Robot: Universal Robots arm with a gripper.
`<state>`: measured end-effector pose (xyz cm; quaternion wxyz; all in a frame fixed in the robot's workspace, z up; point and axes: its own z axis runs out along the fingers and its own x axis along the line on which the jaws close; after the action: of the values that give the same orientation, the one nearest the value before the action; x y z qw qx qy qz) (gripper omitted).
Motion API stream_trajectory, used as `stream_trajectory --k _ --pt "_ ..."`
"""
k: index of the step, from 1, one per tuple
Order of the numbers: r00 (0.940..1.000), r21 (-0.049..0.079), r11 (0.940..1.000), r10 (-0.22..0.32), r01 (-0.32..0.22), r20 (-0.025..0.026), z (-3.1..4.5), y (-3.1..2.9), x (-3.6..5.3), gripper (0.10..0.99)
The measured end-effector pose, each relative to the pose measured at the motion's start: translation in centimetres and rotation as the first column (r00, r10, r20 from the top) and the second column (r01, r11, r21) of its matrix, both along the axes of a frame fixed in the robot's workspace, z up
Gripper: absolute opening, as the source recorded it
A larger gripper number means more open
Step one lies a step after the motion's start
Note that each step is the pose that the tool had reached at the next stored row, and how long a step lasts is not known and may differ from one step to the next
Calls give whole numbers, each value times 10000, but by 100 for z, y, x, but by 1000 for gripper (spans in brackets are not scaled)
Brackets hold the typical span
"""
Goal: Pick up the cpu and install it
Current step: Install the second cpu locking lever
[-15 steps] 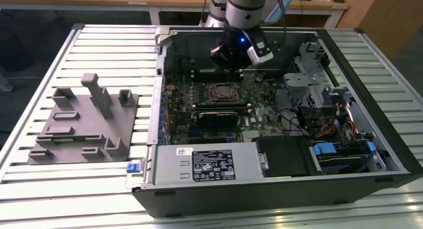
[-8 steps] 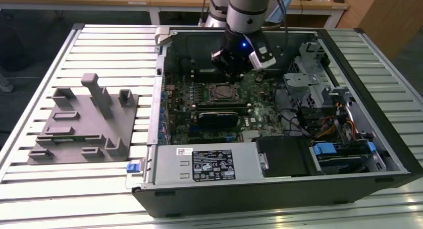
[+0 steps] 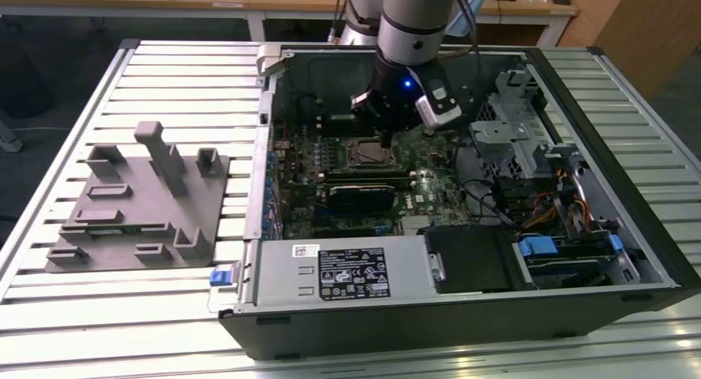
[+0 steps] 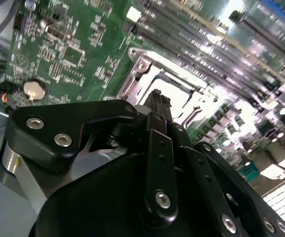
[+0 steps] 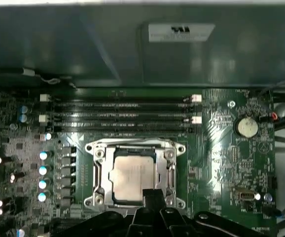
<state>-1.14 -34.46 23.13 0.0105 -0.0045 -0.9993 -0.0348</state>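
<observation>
Chip (image 5: 131,176) seated in socket (image 5: 97,174); gripper (image 5: 152,196) at its edge, jaws pressed together. Risk if misaligned: bent socket pins.

We count one open computer case (image 3: 613,256) on the slatted table (image 3: 66,313), one grey tray (image 3: 131,207) beside it, and one arm (image 3: 411,18). On the motherboard (image 5: 221,148) we see one cpu (image 5: 132,175) in its socket frame (image 5: 95,168), one coin cell (image 5: 246,126) and memory slots (image 5: 118,105) on both sides of the cpu.
</observation>
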Motion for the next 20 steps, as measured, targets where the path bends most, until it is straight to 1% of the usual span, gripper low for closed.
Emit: stream_trajectory --k 4,7,10,14,17,20 --pt "10000 1 10000 1 -1 -8 -5 -120 0 106" --pt "10000 2 10000 1 -1 -8 -8 -183 0 106" --pt "10000 5 10000 0 0 -7 -9 -222 -25 106" --pt "10000 40 10000 2 -2 -7 -9 -258 -124 106" --pt "10000 43 10000 0 0 -6 -10 -269 -202 106" --pt "10000 53 10000 1 -1 -6 -12 -271 -240 106"
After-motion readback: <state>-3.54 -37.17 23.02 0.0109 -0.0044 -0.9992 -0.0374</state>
